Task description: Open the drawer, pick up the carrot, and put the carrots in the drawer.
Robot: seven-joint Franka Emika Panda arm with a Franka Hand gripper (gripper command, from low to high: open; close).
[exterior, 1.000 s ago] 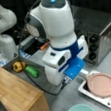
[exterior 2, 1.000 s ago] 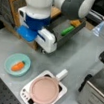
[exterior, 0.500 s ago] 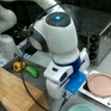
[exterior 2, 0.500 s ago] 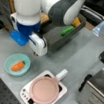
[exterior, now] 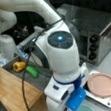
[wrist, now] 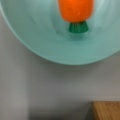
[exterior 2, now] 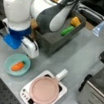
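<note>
Carrot lies in teal bowl on grey table, green top visible in wrist view. Drawer already open, holding yellow pepper and green vegetable. Gripper hovers just beside bowl; finger spacing cannot tell.

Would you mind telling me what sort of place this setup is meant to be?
Probably a mock kitchen on a lab bench: a toaster oven, a small cooktop with a pink pan, and a toy carrot in a teal bowl.
</note>
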